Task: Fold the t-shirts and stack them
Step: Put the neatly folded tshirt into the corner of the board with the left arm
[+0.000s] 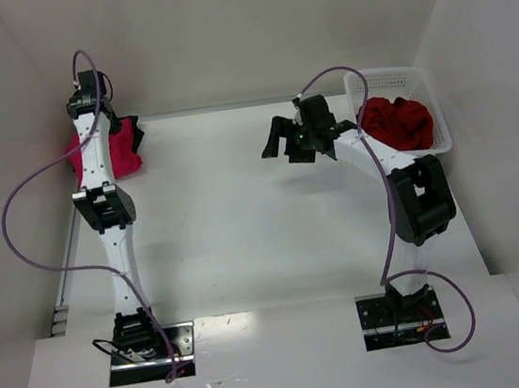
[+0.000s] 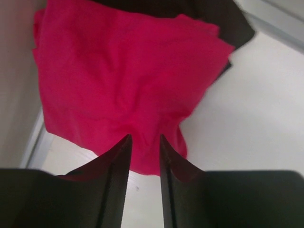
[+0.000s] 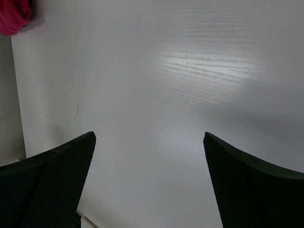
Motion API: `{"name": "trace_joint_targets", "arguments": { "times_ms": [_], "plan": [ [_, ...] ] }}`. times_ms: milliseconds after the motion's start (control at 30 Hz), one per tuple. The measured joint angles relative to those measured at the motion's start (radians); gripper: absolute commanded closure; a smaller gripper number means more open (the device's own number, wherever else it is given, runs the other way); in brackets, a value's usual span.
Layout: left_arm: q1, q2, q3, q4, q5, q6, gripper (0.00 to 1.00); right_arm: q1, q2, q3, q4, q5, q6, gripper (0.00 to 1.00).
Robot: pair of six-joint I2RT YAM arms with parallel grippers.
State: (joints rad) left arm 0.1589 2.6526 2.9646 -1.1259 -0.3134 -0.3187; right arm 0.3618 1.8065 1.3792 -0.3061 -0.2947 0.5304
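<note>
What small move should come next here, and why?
Probably swing the right gripper to the basket for one of the red shirts bunched there: its jaws stand wide open over the table, and the pink shirt already lies on the black shirt.

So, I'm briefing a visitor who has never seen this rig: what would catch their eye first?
The bright crimson-pink shirt, in the far left corner of the table under the left gripper, with a black shirt beneath it. Next, the white basket at far right holding crumpled dark red shirts, and the right gripper wide open above bare table.
</note>
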Motion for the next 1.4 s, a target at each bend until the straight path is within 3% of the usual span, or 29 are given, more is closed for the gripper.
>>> {"name": "trace_joint_targets", "arguments": {
  "times_ms": [333, 767, 900, 967, 1100, 1300, 1400],
  "plan": [
    [0.037, 0.141, -0.003, -0.009, 0.025, 0.010, 0.72, 0.000, 0.000, 0.002, -0.007, 0.046, -0.004, 0.00],
    [0.031, 0.151, -0.036, 0.014, 0.282, 0.133, 0.70, -0.003, 0.000, 0.005, -0.018, 0.077, -0.005, 0.00],
    [0.026, 0.135, -0.064, 0.023, 0.286, 0.138, 0.58, -0.003, 0.000, 0.017, -0.027, 0.080, -0.011, 0.00],
    [0.026, 0.106, -0.095, 0.022, 0.285, 0.137, 0.42, -0.005, 0.000, 0.035, -0.035, 0.082, -0.016, 0.00],
    [0.025, -0.018, -0.198, 0.018, 0.257, 0.134, 0.19, -0.012, 0.000, 0.105, -0.082, 0.093, -0.022, 0.00],
    [0.021, -0.320, -0.342, 0.045, 0.204, 0.135, 0.01, -0.037, -0.003, 0.284, -0.162, 0.162, -0.052, 0.00],
    [0.021, -0.508, -0.436, 0.088, 0.195, 0.137, 0.01, -0.048, -0.036, 0.318, -0.171, 0.203, -0.078, 0.00]
  ]
}}
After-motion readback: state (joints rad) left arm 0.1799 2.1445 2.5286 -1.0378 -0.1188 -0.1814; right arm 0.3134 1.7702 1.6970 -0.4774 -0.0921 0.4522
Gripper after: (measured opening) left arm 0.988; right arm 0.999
